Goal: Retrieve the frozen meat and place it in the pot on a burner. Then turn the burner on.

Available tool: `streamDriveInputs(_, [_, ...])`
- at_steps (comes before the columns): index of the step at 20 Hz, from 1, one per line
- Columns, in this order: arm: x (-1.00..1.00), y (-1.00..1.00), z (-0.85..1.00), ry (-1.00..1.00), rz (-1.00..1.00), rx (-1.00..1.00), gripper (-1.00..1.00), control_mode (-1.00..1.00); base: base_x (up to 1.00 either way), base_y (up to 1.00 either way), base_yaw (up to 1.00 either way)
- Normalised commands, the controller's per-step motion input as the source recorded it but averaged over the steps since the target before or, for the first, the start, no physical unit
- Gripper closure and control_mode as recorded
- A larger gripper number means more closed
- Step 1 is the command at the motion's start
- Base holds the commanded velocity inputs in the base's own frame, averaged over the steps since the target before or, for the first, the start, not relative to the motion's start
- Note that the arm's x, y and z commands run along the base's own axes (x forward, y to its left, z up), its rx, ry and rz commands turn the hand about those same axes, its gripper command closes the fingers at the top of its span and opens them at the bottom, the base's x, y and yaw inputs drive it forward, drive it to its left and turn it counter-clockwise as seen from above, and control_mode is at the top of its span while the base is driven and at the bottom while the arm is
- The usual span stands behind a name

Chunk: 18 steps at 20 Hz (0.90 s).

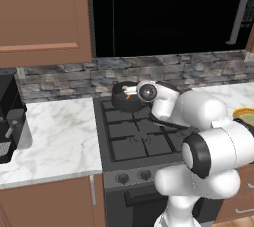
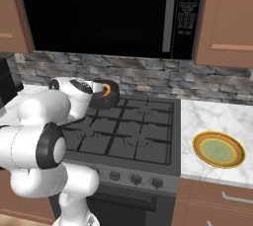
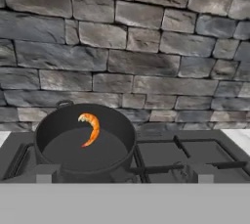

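Rough grey stone backsplash (image 3: 127, 47) behind a black gas stove (image 2: 128, 131) set in a white marble table (image 1: 54, 132). Frozen meat (image 3: 91, 128), a small orange crescent with its long axis tilted, lies inside the pot (image 3: 53, 130) (dark grey metal, straight-sided) on the rear-left burner (image 3: 73, 171). Jaws stand wide open, empty, drawn back from the pot; the meat lies ahead and below. Next comes the knob row (image 2: 136, 178), low on the stove front.

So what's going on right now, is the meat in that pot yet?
Gripper open, holding nothing. Meat inside the pot, on the back left burner. Burner knobs not yet touched; nothing in the way.
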Motion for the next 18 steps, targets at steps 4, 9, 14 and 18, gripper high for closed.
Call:
streamDriveInputs(4, [-0.68, 0.0, 0.69, 0.0, 0.0, -0.04, -1.0, -1.0, 0.0, 0.0, 0.0])
streamDriveInputs(9, [-0.55, 0.0, 0.55, 0.0, 0.0, 0.0, -1.0, -1.0, 0.0, 0.0, 0.0])
streamDriveInputs(14, [-0.49, 0.0, 0.6, 0.11, 0.0, 0.0, -1.0, -1.0, 0.0, 0.0, 0.0])
streamDriveInputs(18, [-0.43, 0.0, 0.48, 0.21, -0.05, 0.0, -1.0, -1.0, 0.0, 0.0, 0.0])
